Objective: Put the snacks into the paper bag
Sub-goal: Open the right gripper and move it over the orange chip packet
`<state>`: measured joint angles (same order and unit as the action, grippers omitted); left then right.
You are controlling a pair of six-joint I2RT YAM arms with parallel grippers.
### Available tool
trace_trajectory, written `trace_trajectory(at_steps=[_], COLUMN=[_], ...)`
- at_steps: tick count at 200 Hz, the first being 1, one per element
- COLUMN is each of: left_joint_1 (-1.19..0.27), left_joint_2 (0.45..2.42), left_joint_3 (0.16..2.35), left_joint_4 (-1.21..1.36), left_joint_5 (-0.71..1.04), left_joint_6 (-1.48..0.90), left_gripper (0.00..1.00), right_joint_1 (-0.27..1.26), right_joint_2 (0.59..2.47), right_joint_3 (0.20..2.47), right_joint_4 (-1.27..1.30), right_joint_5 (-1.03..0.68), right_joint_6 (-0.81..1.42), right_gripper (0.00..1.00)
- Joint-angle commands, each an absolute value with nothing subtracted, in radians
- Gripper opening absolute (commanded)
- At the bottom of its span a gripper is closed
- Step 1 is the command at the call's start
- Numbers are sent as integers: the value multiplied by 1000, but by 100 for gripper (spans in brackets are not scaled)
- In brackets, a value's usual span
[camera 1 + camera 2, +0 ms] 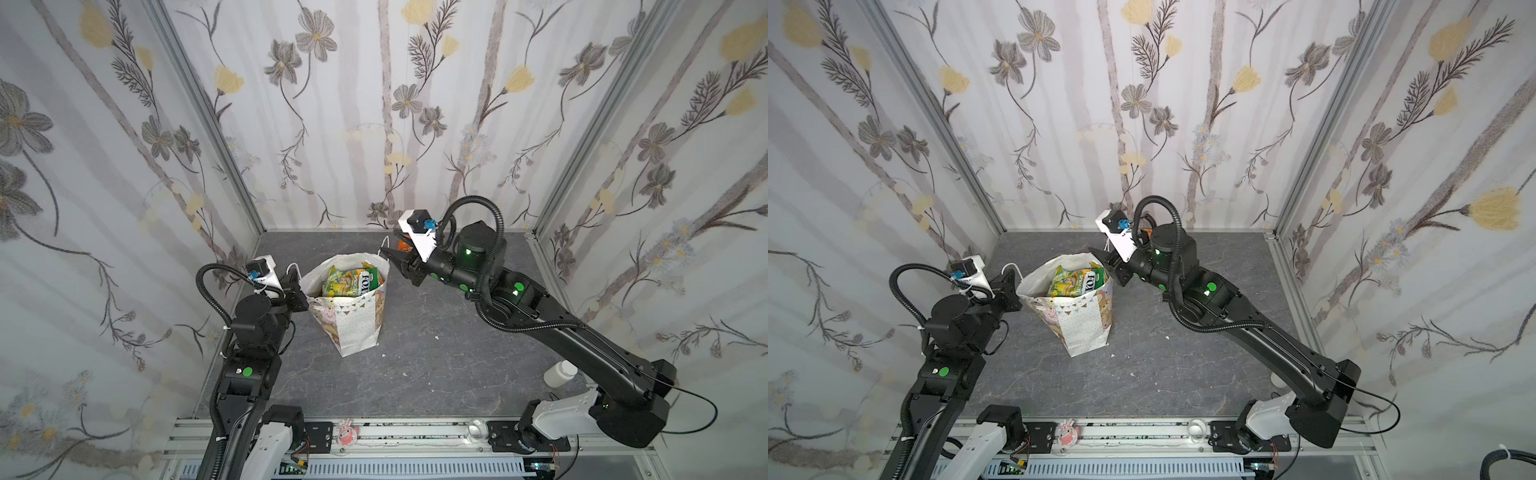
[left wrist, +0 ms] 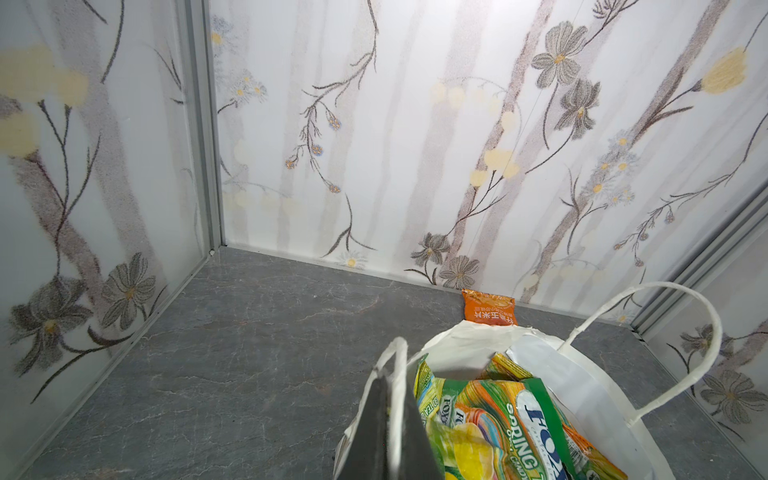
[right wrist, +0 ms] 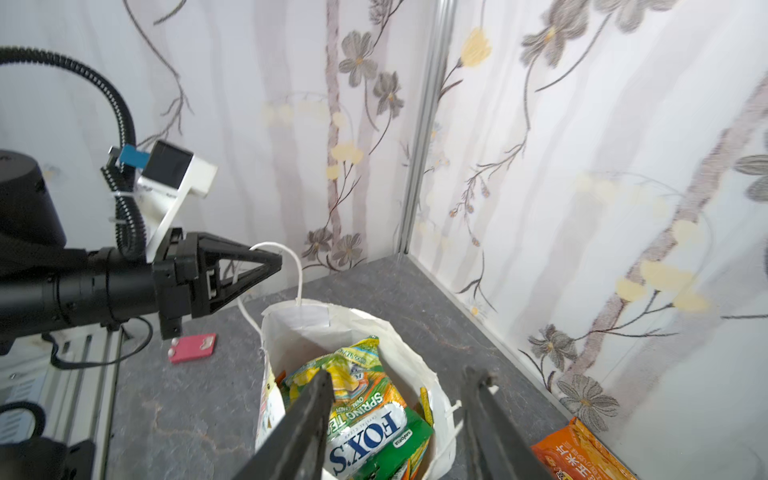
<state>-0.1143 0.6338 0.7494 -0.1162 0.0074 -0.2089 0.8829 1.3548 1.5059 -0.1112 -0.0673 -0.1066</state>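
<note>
**Clearing the bag mouth, then on to the orange packet**

Find the paper bag (image 1: 353, 328) upright near the counter's (image 1: 436, 353) middle, a little toward the back edge. Mouth open, green-yellow FOX'S packets (image 3: 365, 428) heaped almost to the rim.

Note the left claw (image 3: 274, 262), jaws pressed together on one cord handle (image 2: 397, 374), holding that side of the mouth out. Note the right claw (image 1: 386, 255) just over the opposite rim, jaws apart, nothing between them.

Judge the release as done and the withdrawal as the step in hand.
- Lift straight up before swinging away.
- Avoid snagging the free cord handle (image 2: 706, 324) lying right beside one finger.
- Leave the left grip alone, so as not to let the mouth sag.

Spot one orange packet (image 2: 488, 309) flat on the counter against the back edge, behind the bag; probably next. Approach low from the front and pinch a crimped end. Ignore the small red-pink object (image 3: 193, 348) toward the left edge.
</note>
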Motion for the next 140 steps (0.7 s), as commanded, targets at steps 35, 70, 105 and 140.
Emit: trace_trajectory(at_steps=[35, 70, 105, 140], left_joint_1=[-115, -114, -115, -114], left_joint_2=[626, 625, 624, 622], left_joint_3=[752, 754, 753, 751], left_joint_4=[-101, -104, -101, -98], left_joint_5=[-12, -16, 24, 31], left_joint_6=[-192, -188, -192, -202], left_gripper=[7, 7, 8, 8], right_joint_1=[760, 636, 425, 316], right_joint_2=[1188, 1151, 1300, 1532], right_joint_3=[1274, 1194, 1197, 1251], right_joint_4=[-34, -30, -18, 50], right_joint_5=[6, -31, -225, -358], right_joint_6=[49, 166, 259, 278], right_gripper=[54, 59, 66, 67])
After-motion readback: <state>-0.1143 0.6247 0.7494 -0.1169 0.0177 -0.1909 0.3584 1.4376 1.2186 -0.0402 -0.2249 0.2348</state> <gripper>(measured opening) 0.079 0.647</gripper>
